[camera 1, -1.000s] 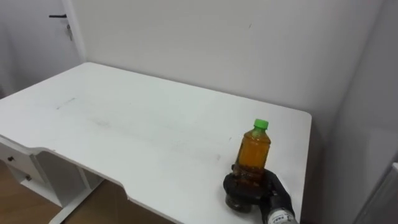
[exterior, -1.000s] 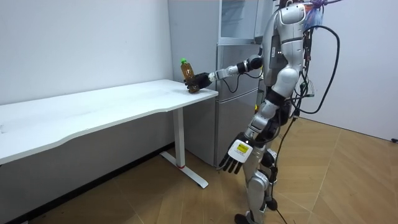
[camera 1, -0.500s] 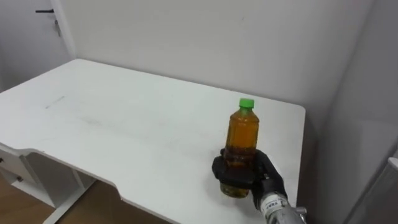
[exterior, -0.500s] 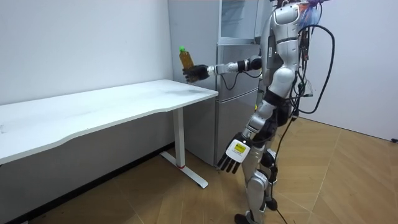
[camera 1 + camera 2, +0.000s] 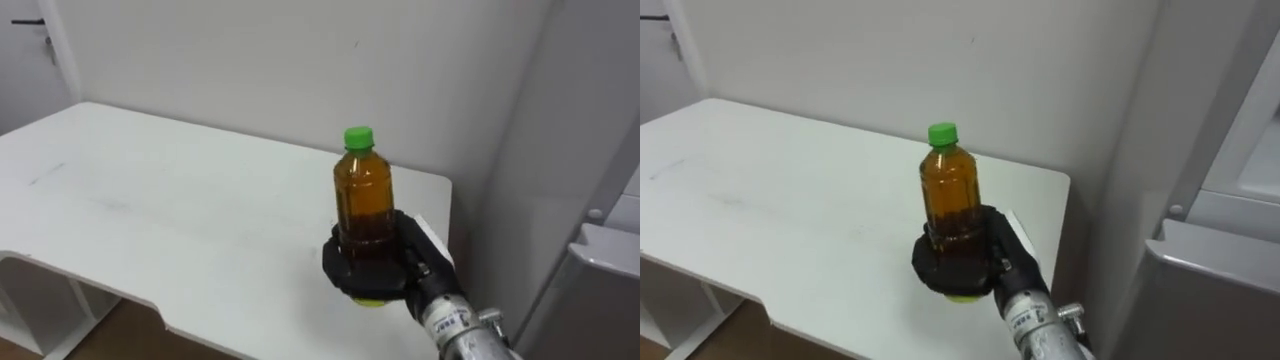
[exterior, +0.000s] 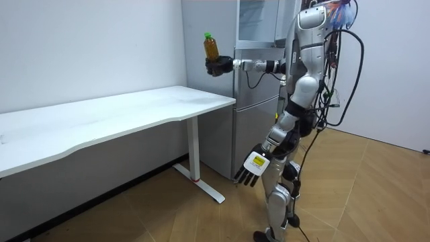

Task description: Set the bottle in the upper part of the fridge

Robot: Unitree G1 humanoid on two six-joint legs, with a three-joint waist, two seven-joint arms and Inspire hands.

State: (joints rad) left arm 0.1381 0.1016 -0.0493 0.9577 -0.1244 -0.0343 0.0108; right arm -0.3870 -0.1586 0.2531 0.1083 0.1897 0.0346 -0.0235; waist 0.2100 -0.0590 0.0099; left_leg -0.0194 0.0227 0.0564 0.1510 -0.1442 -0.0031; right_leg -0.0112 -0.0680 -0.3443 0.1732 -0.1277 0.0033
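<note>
Bottle point(image 5: 362, 195): held upright, green cap on top and long axis vertical, lifted clear of the counter point(image 5: 150, 210) and above its far right corner
Right hand point(image 5: 385, 262): clamped round the bottle's lower part, dark fingers curled about the base, the arm stretched out at shoulder height in the room view
Left hand point(image 6: 252, 168): hung low beside the thigh, fingers straight and spread, nothing carried
Stance: the robot is seen upright on the wood floor, just in front of the fridge point(image 6: 259, 101), with the counter's end at the room view's left
Key relation: the fridge lies to the right of the bottle, just beyond the counter's edge; the bottle is carried at about the level of the seam between the lower and upper compartments, so a swing to the right and a small rise are judged to be needed
Upper compartment point(image 5: 1250, 120): its door stands open, with the pale interior showing
Nearer hand: the right hand is already loaded, and the door need not be opened by the free left hand
Risk: the grasp sits low on a tall bottle, so tipping is judged possible in a fast swing
</note>
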